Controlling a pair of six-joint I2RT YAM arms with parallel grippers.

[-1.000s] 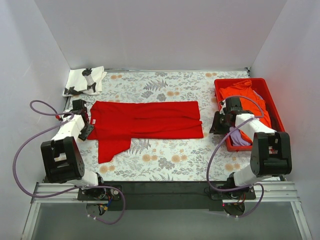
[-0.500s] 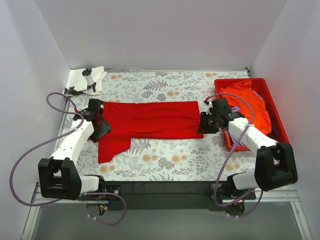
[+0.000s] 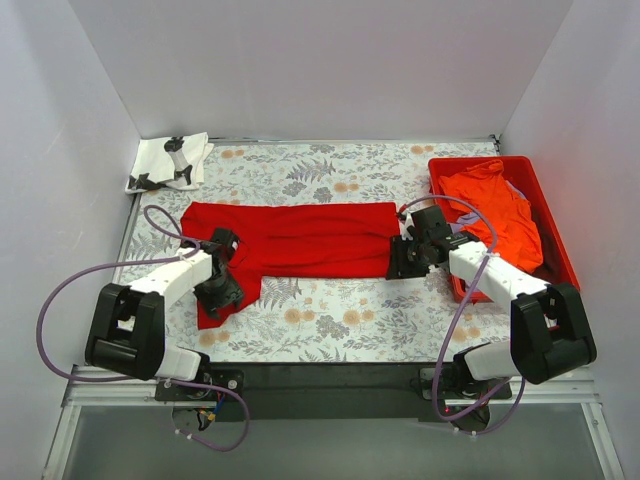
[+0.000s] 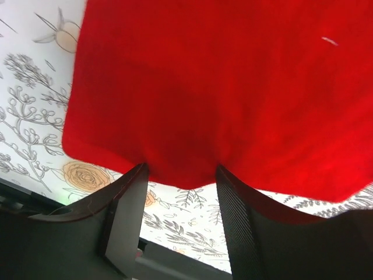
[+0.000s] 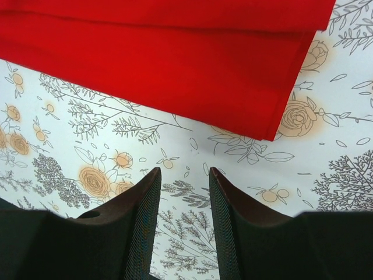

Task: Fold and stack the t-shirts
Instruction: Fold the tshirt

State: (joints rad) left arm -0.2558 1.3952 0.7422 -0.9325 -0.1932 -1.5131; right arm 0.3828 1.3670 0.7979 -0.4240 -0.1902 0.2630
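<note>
A bright red t-shirt (image 3: 300,240) lies folded into a long band across the middle of the table, with a flap (image 3: 225,295) hanging toward the front at its left end. My left gripper (image 3: 224,290) is at that flap. In the left wrist view it (image 4: 180,175) is open, and the edge of the red cloth (image 4: 221,87) lies right at its fingertips. My right gripper (image 3: 401,262) hovers by the band's front right corner. It (image 5: 184,172) is open over the bare tablecloth, and the red corner (image 5: 268,125) is just ahead. A white t-shirt with black print (image 3: 170,160) lies folded at the back left.
A rigid red tray (image 3: 556,232) stands at the right with an orange t-shirt (image 3: 495,215) heaped in it, close behind my right arm. A floral tablecloth (image 3: 330,310) covers the table. White walls close in the left, back and right sides.
Both arms have swung in toward the red t-shirt, the left from the table's left edge to the front flap, the right from beside the tray to the right corner. Both jaws have widened.
</note>
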